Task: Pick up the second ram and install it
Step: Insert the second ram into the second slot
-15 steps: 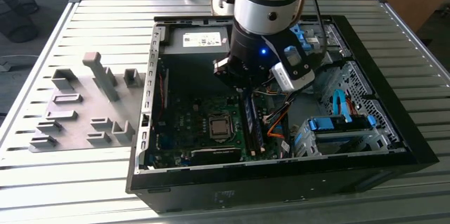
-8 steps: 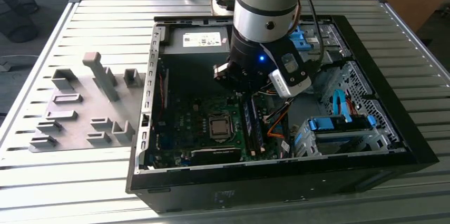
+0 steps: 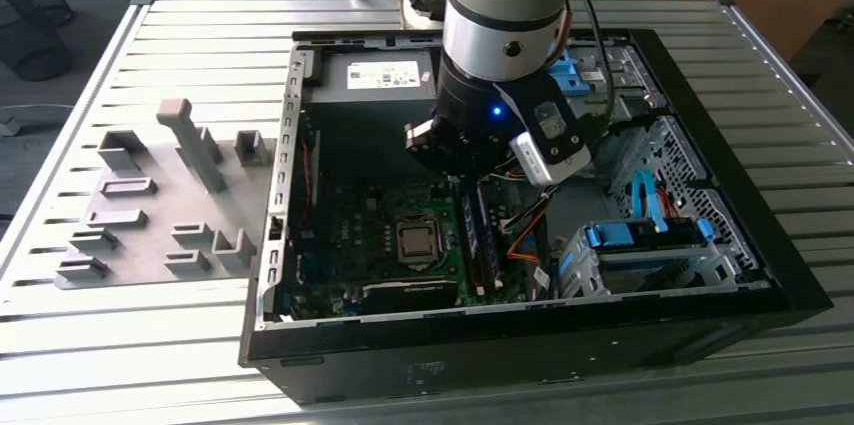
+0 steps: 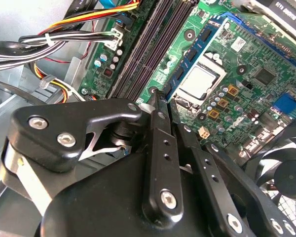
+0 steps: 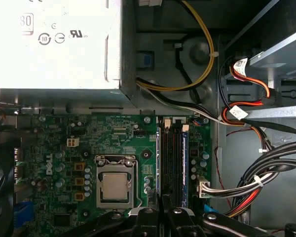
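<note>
Gripper [image 4: 160, 98]: fingers drawn close together, the end of the blue stick between them, poised above the memory slots [image 5: 173, 168].
Second ram [image 5: 184, 165]: blue stick standing edge-on in a slot beside the processor [image 5: 114, 186].
Surroundings: open computer case [image 3: 747, 275] on a slatted table [image 3: 134, 345]; grey holder blocks [image 3: 160, 195] well apart.

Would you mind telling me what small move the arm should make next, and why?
Probably a short, gentle press straight down: the gripper sits at the end of the second ram, which already lies along a slot beside the processor; whether it is fully seated I cannot tell.
</note>
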Tool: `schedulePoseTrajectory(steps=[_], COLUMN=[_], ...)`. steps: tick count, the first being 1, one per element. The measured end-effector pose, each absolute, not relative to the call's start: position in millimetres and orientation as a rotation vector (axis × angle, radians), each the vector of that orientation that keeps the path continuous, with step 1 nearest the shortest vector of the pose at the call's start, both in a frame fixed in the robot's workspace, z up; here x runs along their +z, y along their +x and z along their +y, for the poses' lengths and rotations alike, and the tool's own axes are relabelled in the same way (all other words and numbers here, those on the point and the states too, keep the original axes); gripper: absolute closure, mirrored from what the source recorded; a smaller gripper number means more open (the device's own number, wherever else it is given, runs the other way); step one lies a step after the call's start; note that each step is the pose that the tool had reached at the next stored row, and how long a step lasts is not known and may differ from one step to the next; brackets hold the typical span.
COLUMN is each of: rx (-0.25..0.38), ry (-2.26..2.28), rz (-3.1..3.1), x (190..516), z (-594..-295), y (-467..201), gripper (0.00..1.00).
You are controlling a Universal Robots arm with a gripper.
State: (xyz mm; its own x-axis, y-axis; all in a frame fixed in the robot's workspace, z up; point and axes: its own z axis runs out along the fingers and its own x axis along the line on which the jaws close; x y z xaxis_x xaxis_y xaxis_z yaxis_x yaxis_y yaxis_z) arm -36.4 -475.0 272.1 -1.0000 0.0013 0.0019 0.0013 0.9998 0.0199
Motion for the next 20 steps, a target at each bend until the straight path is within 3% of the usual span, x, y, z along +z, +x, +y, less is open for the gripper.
schedulePoseTrajectory(steps=[20], rx=[-0.031], ry=[-0.009], rz=[-3.125], x=[248], z=[-475], y=[-27], gripper=[0.86])
